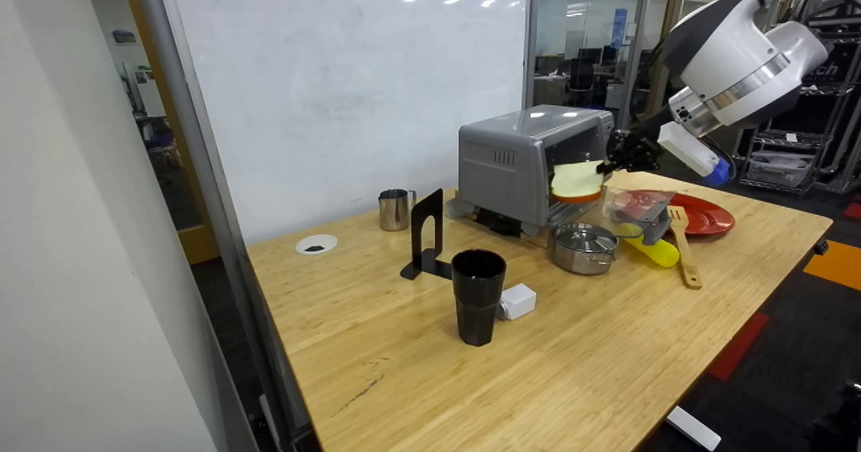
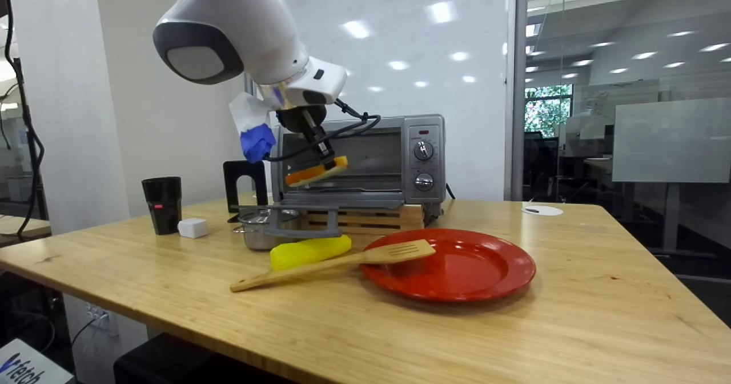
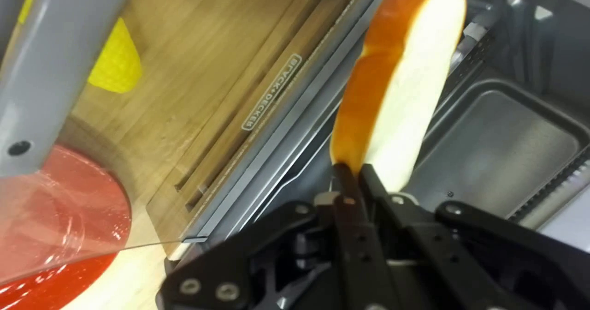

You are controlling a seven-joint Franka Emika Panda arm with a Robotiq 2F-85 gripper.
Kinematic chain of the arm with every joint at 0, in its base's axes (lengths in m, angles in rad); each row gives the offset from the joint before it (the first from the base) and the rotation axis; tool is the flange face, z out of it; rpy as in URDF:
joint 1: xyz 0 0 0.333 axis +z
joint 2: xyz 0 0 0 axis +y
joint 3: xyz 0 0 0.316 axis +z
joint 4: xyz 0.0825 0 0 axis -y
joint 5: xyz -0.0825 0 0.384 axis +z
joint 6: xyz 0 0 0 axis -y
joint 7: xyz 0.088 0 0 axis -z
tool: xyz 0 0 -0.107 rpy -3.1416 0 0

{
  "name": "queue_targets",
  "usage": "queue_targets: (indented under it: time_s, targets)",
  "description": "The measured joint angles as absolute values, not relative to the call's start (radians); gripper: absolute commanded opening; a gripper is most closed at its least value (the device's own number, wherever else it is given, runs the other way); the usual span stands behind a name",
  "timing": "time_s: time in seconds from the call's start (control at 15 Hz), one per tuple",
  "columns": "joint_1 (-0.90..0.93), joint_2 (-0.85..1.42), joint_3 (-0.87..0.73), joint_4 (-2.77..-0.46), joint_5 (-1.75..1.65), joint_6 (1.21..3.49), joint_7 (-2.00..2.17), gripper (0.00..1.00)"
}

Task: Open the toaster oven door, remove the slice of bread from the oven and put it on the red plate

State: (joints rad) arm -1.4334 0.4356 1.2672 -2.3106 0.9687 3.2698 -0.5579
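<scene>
Robotiq gripper (image 3: 354,169) pinches bread slice (image 3: 398,81) at toaster oven (image 1: 518,159) mouth, glass door (image 1: 640,216) down: opening done, removal looks nearly so, placing on red plate (image 2: 468,270) (wooden spatula (image 2: 360,258) overlaps its rim) remains.

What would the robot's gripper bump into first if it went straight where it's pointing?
The gripper holds the bread, which would probably bump the inside or front edge of the oven first; depth leaves unclear which.
</scene>
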Motion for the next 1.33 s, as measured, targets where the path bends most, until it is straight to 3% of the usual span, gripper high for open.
queue_targets:
  time_s: [0.67, 1.33]
  targets:
    - [-1.688, 0.305, 1.417, -2.453, 0.969, 3.264, -0.556, 0.02]
    - [-1.859, 0.128, 1.461, -2.433, 0.97, 3.16, -0.44, 0.02]
